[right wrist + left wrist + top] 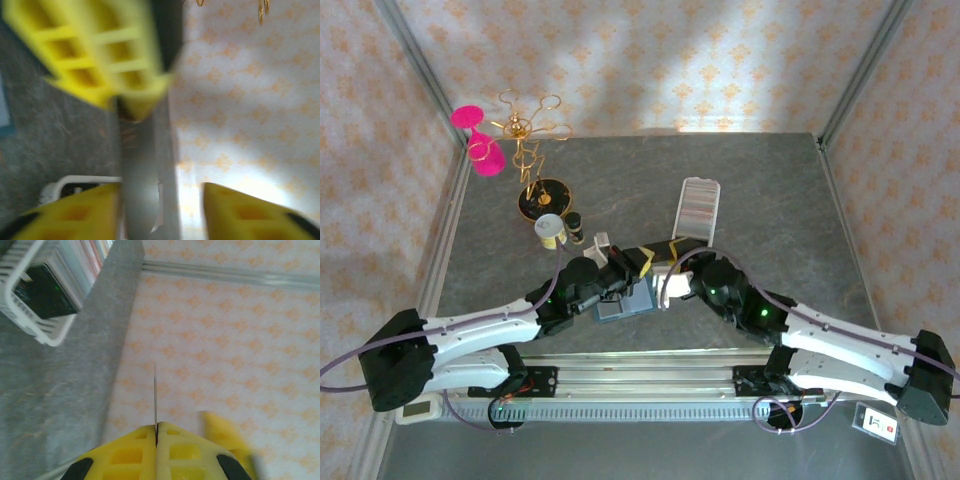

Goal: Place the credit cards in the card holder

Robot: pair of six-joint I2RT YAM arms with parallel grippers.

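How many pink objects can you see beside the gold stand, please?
1. The pink object is a goblet, left of the gold stand. Another could be hidden behind it.

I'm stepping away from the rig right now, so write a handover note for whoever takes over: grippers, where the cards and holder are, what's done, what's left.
Left gripper: shut on one credit card, seen edge-on.
Right gripper: open, a finger on either side of that card, not clamping it.
Card holder: on the table, just on the near side of the two grippers. I can see no card in it.
Other cards: standing in the white tray.
Done: one card is out of the tray.
Left: slot it into the holder, then fetch the rest.
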